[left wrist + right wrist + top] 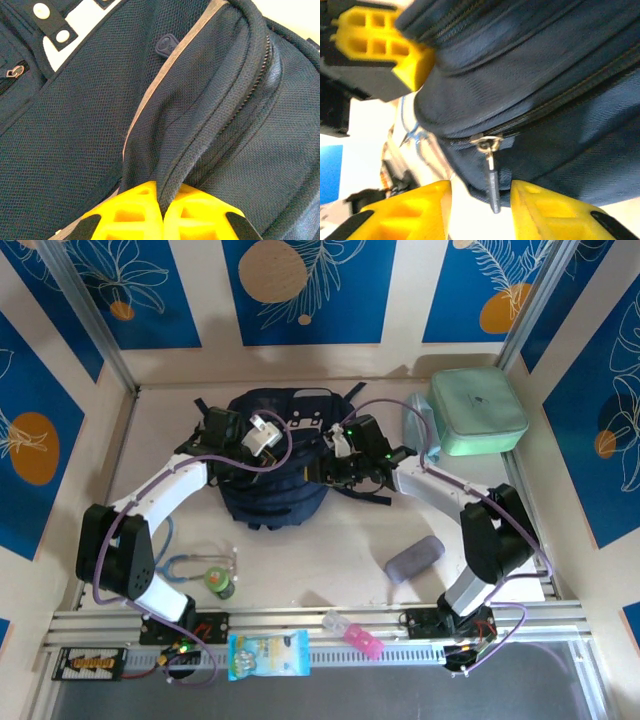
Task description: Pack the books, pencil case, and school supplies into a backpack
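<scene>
Looking down from above, I saw the navy-blue fabric backpack [275,480] lying toward the back middle of the pale table [320,550], with both arms reaching over it. The left gripper [265,435] sat on its upper left part and the right gripper [338,462] at its right edge. A mint-green rounded square case [478,412] was in the back right corner, well apart from the bag. A grey soft pouch [413,558] lay near the right arm, and a small green round thing [220,582] sat near the left arm. A blue-and-yellow packet [267,654] rested on the metal rail at the front.

From the left wrist camera, the left gripper [161,200] was clamped tight on the backpack [75,125]. Its two yellow fingers [125,215] were pressed together with a corded seam pinched between them. A dark zipper tab [166,44] lay flat higher up on the mesh.

From the right wrist camera, the right gripper [482,200] had its yellow fingers [415,210] apart, gripping nothing. The metal zipper pull [492,182] of the backpack [545,75] hung down between them, nearer one finger than the other. I couldn't tell if it touched. The left gripper [385,45] showed at the upper left, against the bag.
</scene>
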Available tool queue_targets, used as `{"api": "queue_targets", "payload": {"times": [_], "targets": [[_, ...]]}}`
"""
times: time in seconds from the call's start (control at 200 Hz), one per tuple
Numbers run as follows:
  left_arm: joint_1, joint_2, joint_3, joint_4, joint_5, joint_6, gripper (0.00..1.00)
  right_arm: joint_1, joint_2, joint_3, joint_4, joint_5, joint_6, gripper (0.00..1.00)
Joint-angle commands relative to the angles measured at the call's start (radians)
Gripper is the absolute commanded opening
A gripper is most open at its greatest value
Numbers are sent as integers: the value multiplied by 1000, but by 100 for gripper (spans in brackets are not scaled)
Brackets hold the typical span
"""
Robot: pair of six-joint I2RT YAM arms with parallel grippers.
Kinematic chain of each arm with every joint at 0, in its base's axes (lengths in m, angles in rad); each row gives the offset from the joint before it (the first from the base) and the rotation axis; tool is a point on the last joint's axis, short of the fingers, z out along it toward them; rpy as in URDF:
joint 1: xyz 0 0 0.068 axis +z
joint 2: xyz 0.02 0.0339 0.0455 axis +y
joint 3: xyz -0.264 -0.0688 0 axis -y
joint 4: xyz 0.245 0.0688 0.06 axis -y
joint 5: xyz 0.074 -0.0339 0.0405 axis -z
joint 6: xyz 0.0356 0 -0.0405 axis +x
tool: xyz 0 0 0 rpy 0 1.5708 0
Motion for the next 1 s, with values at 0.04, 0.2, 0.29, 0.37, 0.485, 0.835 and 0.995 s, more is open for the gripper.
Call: {"api": "queue_targets", "payload": {"times": [0.04, 0.2, 0.29, 0.37, 0.485, 0.835, 0.995], "targets": [[8, -8, 46, 19, 17, -4, 0, 44, -53, 44, -100, 282, -126, 44], [7, -9, 48, 27, 26, -13, 0, 119, -64, 64, -121, 450, -233, 44], [7, -10, 48, 26, 23, -15, 0, 157, -56, 77, -129, 512, -276, 43], [6, -11, 47, 23, 22, -14, 0, 165, -36, 96, -135, 498, -269, 42], [7, -15, 43, 26, 17, -20, 0, 166, -9, 112, -133, 488, -244, 36], [7, -4, 62, 7, 0, -39, 0, 151, 4, 99, -117, 409, -212, 27], [6, -3, 65, 11, 3, -51, 0, 160, 3, 94, -105, 389, -226, 10]]}}
